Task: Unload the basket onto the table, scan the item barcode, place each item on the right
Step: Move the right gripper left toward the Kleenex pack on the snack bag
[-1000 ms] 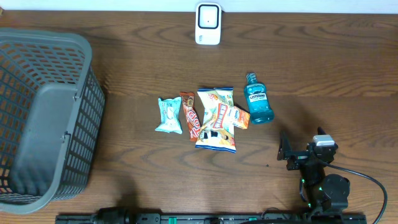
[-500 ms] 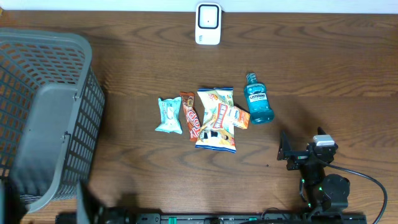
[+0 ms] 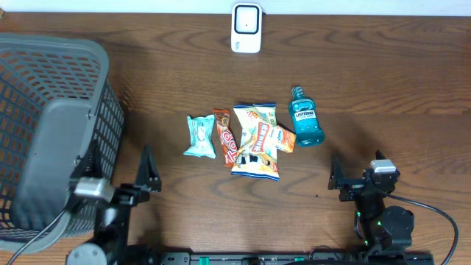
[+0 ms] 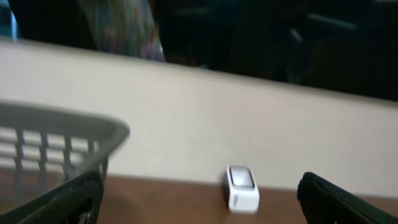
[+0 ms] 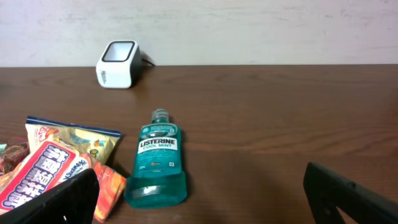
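Shop checkout (tabletop), scanner [image 3: 246, 28], basket [image 3: 44, 44], snacks [image 3: 256, 140]

Both arms are black. The right arm [image 3: 384, 215] carries a small light grey box [image 3: 383, 168] on its top, and tiny green lights [image 3: 378, 221] shine beside its round joint. A thin black cable [image 3: 441, 215] curves out from it on the right side. The left arm [image 3: 112, 218] has a silver-grey box [image 3: 91, 188] and a pale grey cable [image 3: 37, 232]. In the wrist views the fingers [image 5: 354, 199] appear as dark, matte wedges with plain surfaces.
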Tool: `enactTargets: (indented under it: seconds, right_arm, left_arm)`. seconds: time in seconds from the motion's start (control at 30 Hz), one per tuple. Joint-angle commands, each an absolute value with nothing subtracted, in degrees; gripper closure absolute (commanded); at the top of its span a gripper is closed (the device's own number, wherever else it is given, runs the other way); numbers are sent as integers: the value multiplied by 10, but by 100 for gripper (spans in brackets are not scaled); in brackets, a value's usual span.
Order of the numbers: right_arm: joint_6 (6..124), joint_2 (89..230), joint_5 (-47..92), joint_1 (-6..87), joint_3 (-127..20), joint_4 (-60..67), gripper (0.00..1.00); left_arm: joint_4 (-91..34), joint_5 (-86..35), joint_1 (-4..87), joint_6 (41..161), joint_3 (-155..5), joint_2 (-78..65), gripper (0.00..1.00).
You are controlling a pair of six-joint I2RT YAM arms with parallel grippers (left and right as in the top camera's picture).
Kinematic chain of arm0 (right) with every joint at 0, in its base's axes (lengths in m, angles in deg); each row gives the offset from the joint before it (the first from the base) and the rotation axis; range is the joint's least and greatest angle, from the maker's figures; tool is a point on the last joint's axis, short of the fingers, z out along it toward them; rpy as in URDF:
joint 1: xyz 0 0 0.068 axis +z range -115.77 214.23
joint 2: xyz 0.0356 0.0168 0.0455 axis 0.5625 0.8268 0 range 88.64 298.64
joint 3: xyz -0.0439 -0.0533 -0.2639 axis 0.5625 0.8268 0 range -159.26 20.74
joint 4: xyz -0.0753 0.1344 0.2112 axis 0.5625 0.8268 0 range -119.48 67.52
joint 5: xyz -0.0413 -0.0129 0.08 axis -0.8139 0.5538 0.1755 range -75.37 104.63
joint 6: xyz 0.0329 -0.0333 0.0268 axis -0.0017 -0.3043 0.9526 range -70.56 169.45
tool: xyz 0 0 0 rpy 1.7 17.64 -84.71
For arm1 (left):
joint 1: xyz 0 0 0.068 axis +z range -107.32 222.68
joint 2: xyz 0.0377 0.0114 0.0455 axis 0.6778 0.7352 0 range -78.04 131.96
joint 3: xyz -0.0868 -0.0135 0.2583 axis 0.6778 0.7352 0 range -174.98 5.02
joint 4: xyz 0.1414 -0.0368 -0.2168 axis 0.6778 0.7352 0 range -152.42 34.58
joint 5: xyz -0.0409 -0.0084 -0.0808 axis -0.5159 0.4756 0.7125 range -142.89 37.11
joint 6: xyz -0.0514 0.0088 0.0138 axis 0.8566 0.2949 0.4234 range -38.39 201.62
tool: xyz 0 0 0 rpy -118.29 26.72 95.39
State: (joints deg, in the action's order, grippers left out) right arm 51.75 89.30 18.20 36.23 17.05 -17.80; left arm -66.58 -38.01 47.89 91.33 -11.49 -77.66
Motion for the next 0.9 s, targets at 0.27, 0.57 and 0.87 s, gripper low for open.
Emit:
enactTargets:
  seconds: [0.27, 0.57, 0.87]
  right_arm:
    - [510, 890, 180, 368, 172, -177, 1]
    - [510, 890, 180, 368, 172, -177, 1]
    - [509, 890, 180, 368, 172, -196, 1]
  left_arm:
    - [-475, -364, 481, 922, -66, -778, 2]
    - [-171, -364, 481, 922, -66, -778, 2]
    - [-132, -369, 481, 922, -66, -777, 2]
